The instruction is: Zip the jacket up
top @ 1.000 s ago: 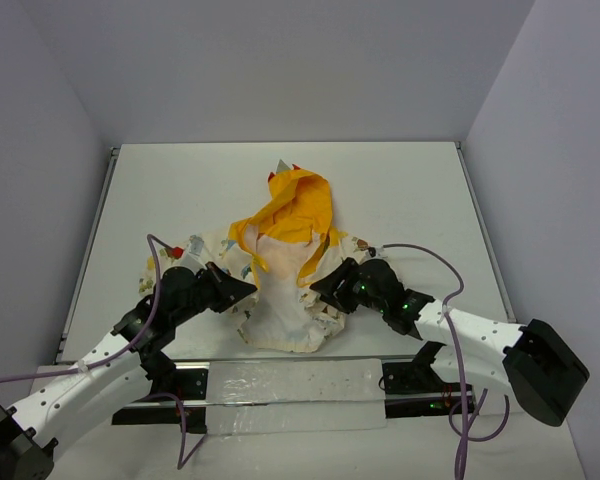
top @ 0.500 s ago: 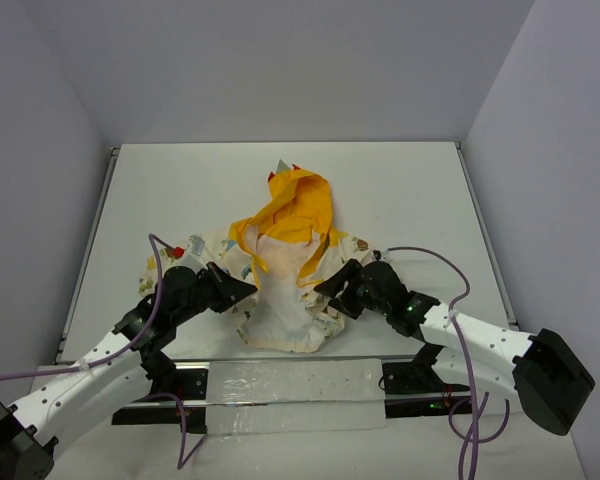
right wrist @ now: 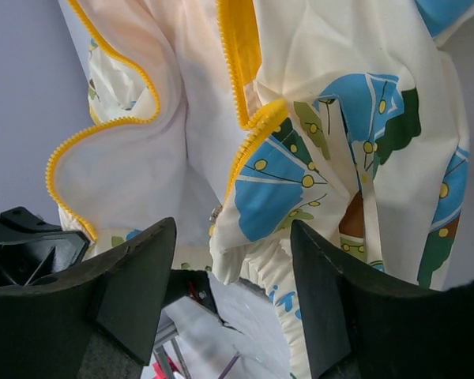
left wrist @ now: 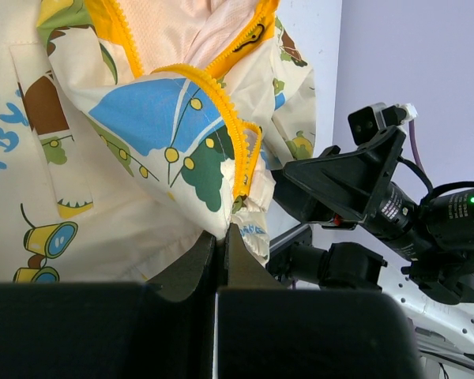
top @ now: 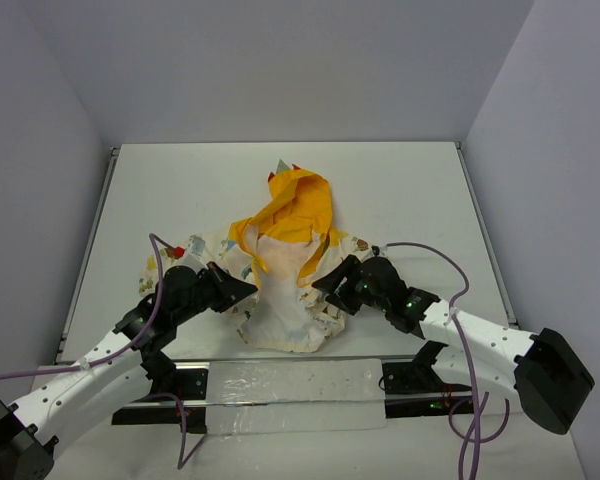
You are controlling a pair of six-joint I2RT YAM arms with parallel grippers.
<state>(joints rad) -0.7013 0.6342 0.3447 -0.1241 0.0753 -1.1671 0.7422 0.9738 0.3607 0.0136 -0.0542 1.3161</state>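
The jacket (top: 280,290) lies open in the middle of the table, cream with cartoon prints, its yellow hood (top: 298,205) towards the far side. In the left wrist view my left gripper (left wrist: 221,234) is shut on the bottom corner of one front panel of the jacket (left wrist: 142,118), just below the end of its yellow zipper teeth (left wrist: 221,103). My right gripper (right wrist: 233,264) stands open around the bottom corner of the other front panel (right wrist: 245,229), fingers (right wrist: 134,276) on either side and apart from the fabric. A small metal piece (right wrist: 216,213) shows at that zipper's lower end.
Both arms meet at the jacket's hem near the table's front edge (top: 290,352). A clear plate (top: 295,395) lies between the arm bases. Grey walls enclose the table on three sides. My right arm (left wrist: 363,189) shows close in the left wrist view.
The right arm has shifted slightly at the hem and its jaws stand a little wider than a second ago. The left arm and the jacket have not moved.
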